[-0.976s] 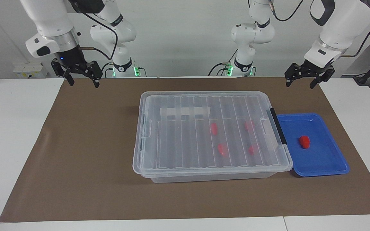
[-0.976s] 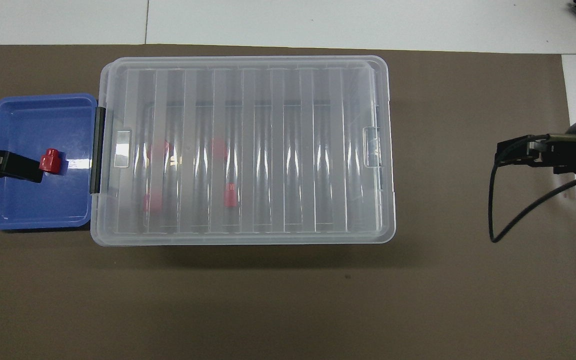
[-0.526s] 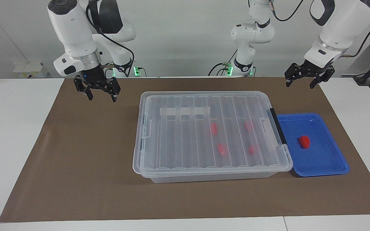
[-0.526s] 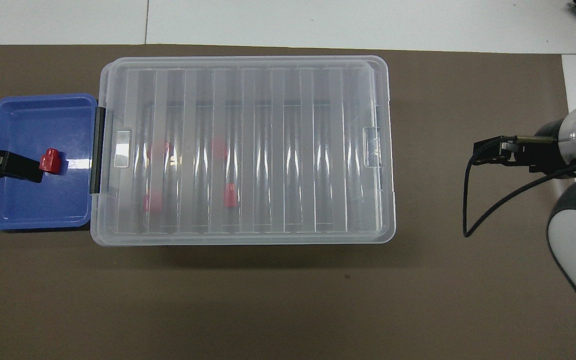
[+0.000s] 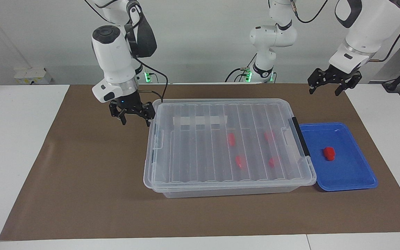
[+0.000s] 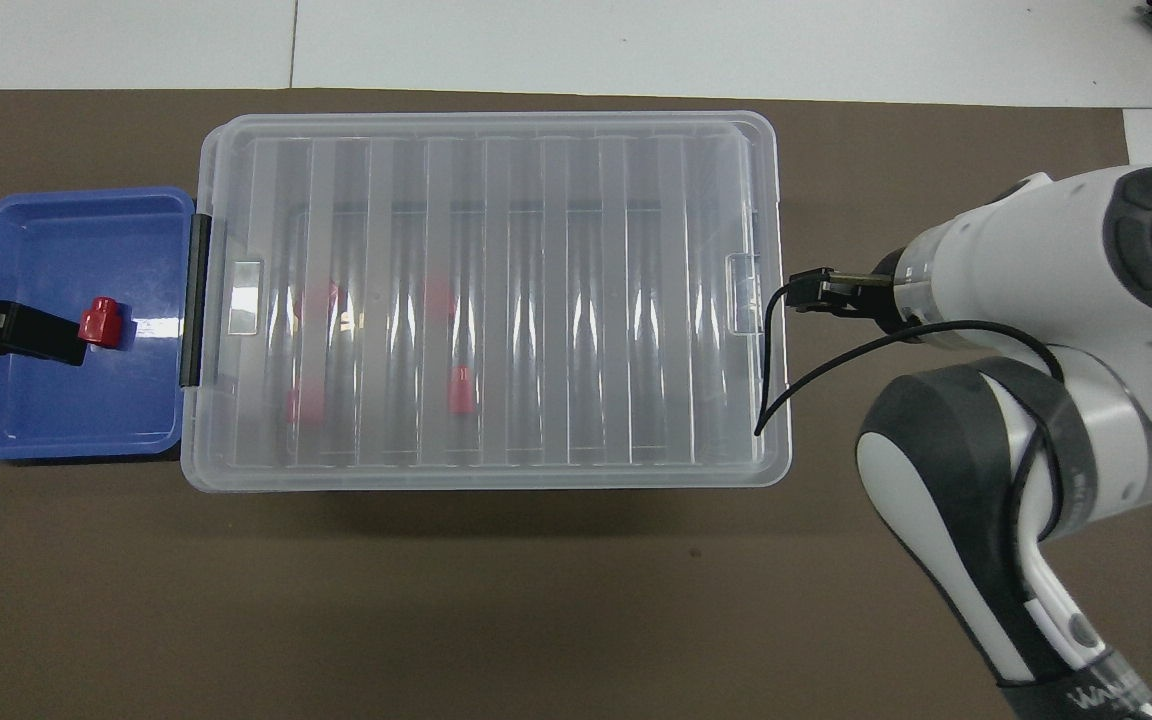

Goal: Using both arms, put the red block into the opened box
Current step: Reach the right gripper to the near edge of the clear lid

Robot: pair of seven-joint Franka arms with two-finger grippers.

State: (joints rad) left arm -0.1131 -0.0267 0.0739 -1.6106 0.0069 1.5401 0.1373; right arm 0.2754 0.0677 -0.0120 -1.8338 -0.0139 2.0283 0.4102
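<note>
The red block (image 5: 329, 153) (image 6: 99, 322) lies alone on a flat blue tray (image 5: 352, 180) (image 6: 26, 420). The tray butts against the black-handled end of the box (image 5: 221, 101) (image 6: 496, 125). The box is clear plastic and its ribbed lid lies shut on it. Several more red blocks (image 5: 231, 139) show through the lid. My right gripper (image 5: 135, 122) hangs open with nothing in it. It is close beside the box's end toward the right arm, well above the lid. In the overhead view it is in plain sight. My left gripper (image 5: 324, 92) waits open in the air, over the tray.
A brown mat (image 5: 82, 180) (image 6: 536, 600) covers the table's middle, with white tabletop (image 5: 16, 146) around it. The right arm's elbow and a black cable loop (image 6: 936, 340) stand beside the box end. A white reflection shows on the lid.
The right arm swung in from the mat's corner toward the box and came down beside its end. The left arm, box, tray and blocks have not moved.
</note>
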